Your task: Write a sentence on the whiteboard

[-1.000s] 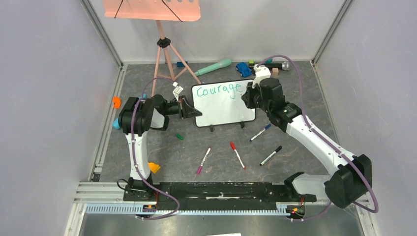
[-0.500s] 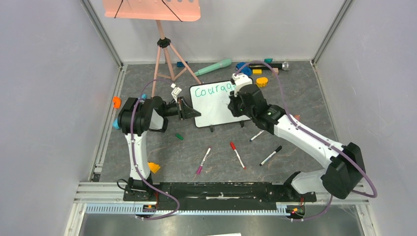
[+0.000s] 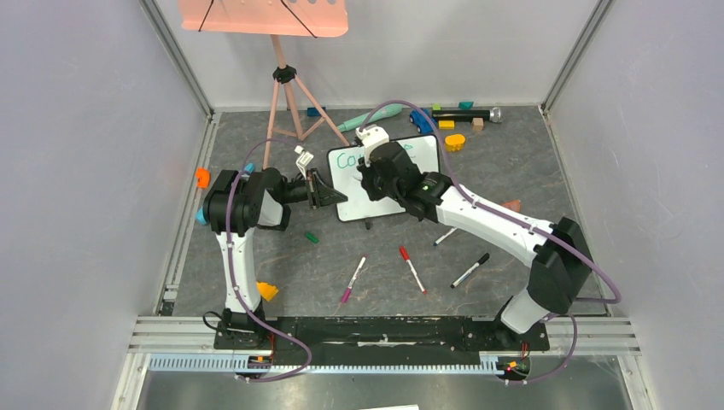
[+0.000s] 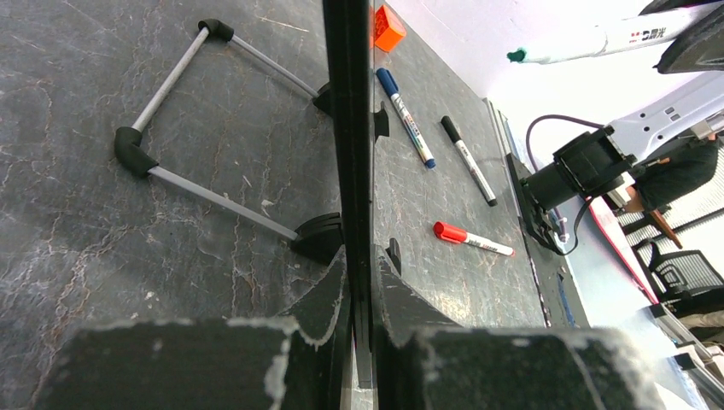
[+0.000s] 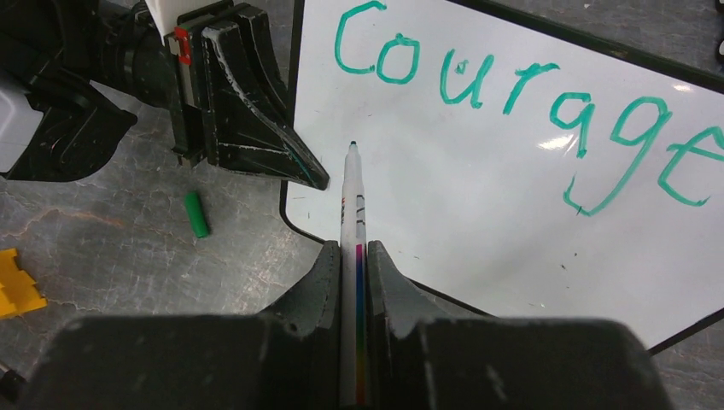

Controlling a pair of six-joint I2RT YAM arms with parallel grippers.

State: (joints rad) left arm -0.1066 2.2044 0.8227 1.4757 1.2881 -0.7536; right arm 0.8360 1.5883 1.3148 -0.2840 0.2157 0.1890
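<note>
The whiteboard (image 3: 348,195) stands on its black feet in the middle of the table. My left gripper (image 4: 359,265) is shut on its left edge (image 4: 346,128), seen edge-on in the left wrist view. One teal word of the sentence, "Courage" (image 5: 512,94), runs along the top of the board (image 5: 512,222). My right gripper (image 5: 353,249) is shut on a white marker (image 5: 352,205). Its dark tip points at the blank white area under the "C", near the left rim. In the top view the right gripper (image 3: 376,166) covers most of the word.
Loose markers lie in front of the board: red (image 3: 413,269), magenta (image 3: 353,279), black (image 3: 470,270) and blue (image 3: 444,237). A green cap (image 3: 312,237) lies near the left gripper. A pink tripod stand (image 3: 286,102) and small toys (image 3: 452,115) stand at the back.
My right arm has swung left across the board, from the end of "Courage" to the left side below it, carrying the marker. The left gripper and the board have not moved.
</note>
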